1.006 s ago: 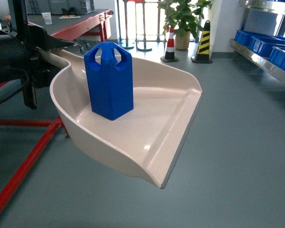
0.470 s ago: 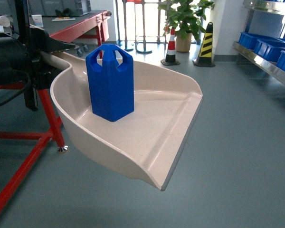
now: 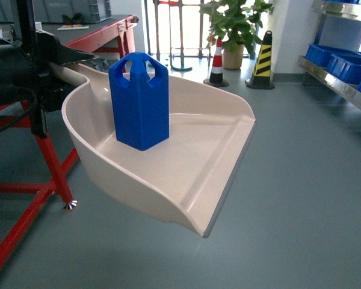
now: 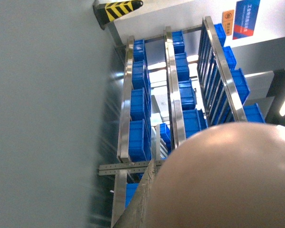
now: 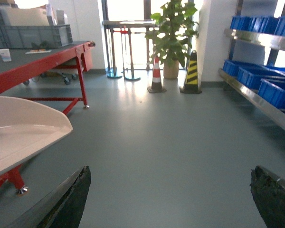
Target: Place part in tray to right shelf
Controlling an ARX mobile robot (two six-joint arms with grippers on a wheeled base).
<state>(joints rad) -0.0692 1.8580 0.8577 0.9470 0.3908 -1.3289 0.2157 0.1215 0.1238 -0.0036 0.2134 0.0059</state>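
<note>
The blue part (image 3: 139,99) stands upright in the back of the cream tray (image 3: 210,150), which hangs in the air above the floor. My left gripper (image 3: 66,63) is shut on the tray's stub handle at the left. The tray's rounded underside (image 4: 228,180) fills the lower right of the left wrist view and hides the jaws. My right gripper (image 5: 173,190) is open with only floor between its fingers, and the tray's edge (image 5: 23,128) shows at its left. The right shelf (image 3: 340,84) runs along the right wall.
Blue crates (image 3: 343,63) sit on the steel shelf (image 5: 256,102). A red-framed table (image 3: 102,30) stands at the left with its leg (image 3: 57,174) close under the tray. Two traffic cones (image 3: 216,60) (image 3: 260,54) and a potted plant (image 3: 231,24) stand at the back.
The tray and part keep their place in the head view. The surroundings have shifted: the red table leg has slid down and left, and the shelf sits slightly further right.
</note>
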